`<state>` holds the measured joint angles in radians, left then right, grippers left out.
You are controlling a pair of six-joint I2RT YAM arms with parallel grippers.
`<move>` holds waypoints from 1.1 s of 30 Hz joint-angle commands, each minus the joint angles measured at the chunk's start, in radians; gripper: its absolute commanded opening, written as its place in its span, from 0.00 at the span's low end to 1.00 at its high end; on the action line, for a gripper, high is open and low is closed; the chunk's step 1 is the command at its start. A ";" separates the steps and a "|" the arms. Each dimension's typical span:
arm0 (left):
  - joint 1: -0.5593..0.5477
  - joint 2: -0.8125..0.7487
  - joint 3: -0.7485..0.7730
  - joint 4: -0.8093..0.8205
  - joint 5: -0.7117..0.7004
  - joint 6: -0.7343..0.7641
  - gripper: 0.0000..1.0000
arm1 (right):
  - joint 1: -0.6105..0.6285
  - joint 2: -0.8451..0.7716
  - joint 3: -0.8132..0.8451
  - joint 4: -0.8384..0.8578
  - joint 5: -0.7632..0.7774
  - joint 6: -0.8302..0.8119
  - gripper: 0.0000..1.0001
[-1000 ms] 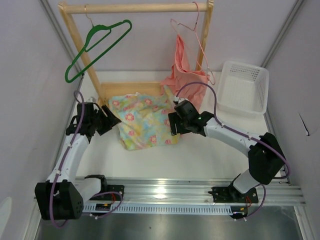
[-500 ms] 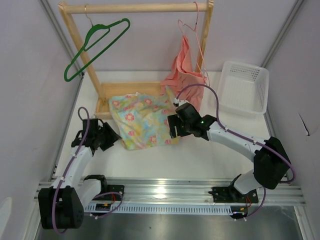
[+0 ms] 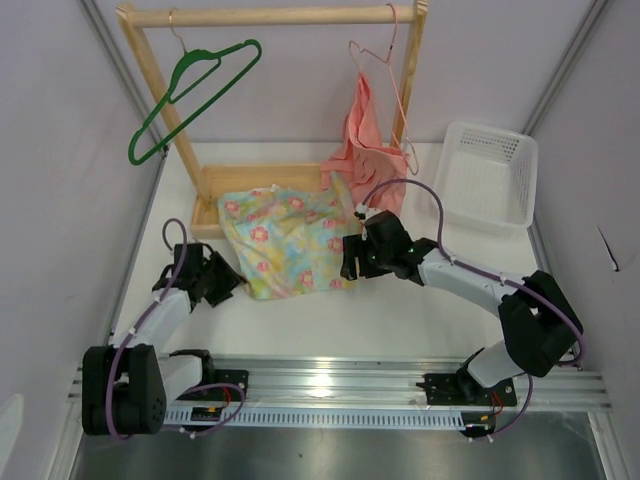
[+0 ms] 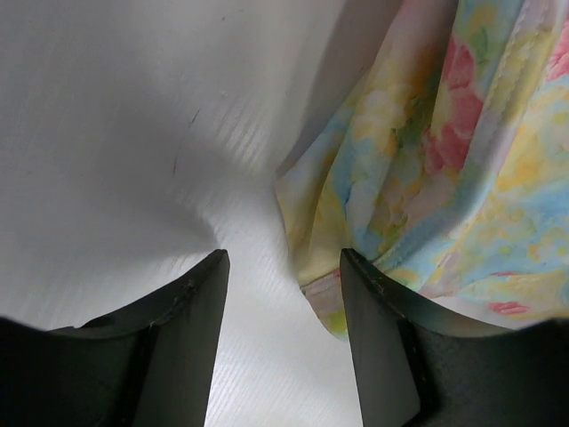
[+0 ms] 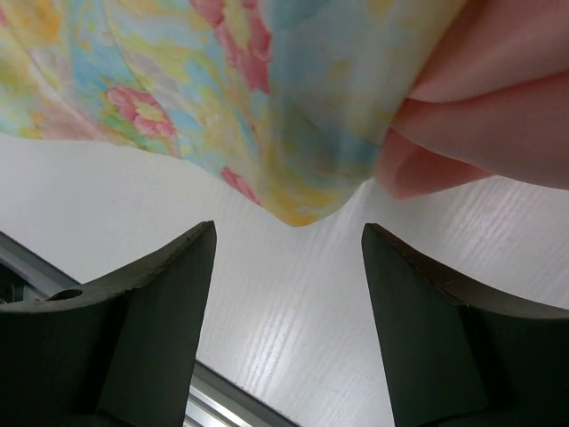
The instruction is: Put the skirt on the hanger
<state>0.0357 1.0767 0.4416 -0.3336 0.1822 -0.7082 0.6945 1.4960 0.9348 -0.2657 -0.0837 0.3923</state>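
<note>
1. Reaching for the skirt [image 3: 288, 243] is the step in hand, judged from the layout: it lies flat and rumpled on the table [image 3: 400, 310], just in front of the base of the wooden rack [image 3: 270, 15].
2. The left gripper [image 4: 283, 267] sits low at the skirt's left edge. Its fingers are spread with nothing pinched; the left wrist view shows a hem corner lying in the gap, close to 1 finger.
3. The right gripper [image 5: 289, 233] sits at the skirt's right edge. Its fingers are also spread and empty; the right wrist view shows a cloth corner just ahead of the gap and bare table between the fingers.
4. The hanger [image 3: 200, 105] hangs tilted from the left end of the rack's top rail, well apart from the skirt and carrying nothing.
5. Progress, as a judgement: early. The skirt is not yet lifted.
6. The next move calls for each gripper to slide onto its own edge and pinch the cloth before lifting. The fabric looks thin and limp, so a shallow bite may slip.
7. On the right, the salmon garment [image 3: 362, 140] touches the skirt's corner, so a wrong grab is possible.
8. Count: 1 skirt, 1 salmon garment, 2 hangers (1 green, 1 pink wire hanger [image 3: 385, 60]), 1 rack, 1 white basket [image 3: 488, 178], 2 arms.
</note>
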 commanded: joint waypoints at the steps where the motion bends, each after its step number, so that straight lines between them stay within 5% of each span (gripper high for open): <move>1: -0.005 0.029 0.019 0.062 -0.026 -0.020 0.58 | 0.056 -0.025 -0.004 0.051 0.019 0.028 0.72; 19: -0.005 0.158 0.046 0.175 -0.013 -0.022 0.54 | -0.016 0.090 -0.070 0.255 -0.005 0.008 0.63; 22: -0.005 0.132 0.020 0.218 -0.012 -0.025 0.54 | -0.009 0.066 -0.067 0.243 -0.007 0.017 0.44; 23: -0.003 0.131 0.013 0.226 -0.012 -0.025 0.53 | -0.007 0.055 -0.064 0.231 -0.007 0.019 0.28; 26: -0.005 0.126 -0.004 0.249 -0.010 -0.033 0.51 | -0.010 -0.009 -0.031 0.168 -0.024 0.028 0.04; 33: -0.022 0.071 -0.047 0.288 0.017 -0.053 0.49 | -0.059 -0.080 0.222 -0.055 -0.143 0.062 0.00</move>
<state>0.0280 1.1820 0.4099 -0.0963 0.1715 -0.7395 0.6552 1.4670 1.0180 -0.2451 -0.1638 0.4343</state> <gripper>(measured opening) 0.492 0.022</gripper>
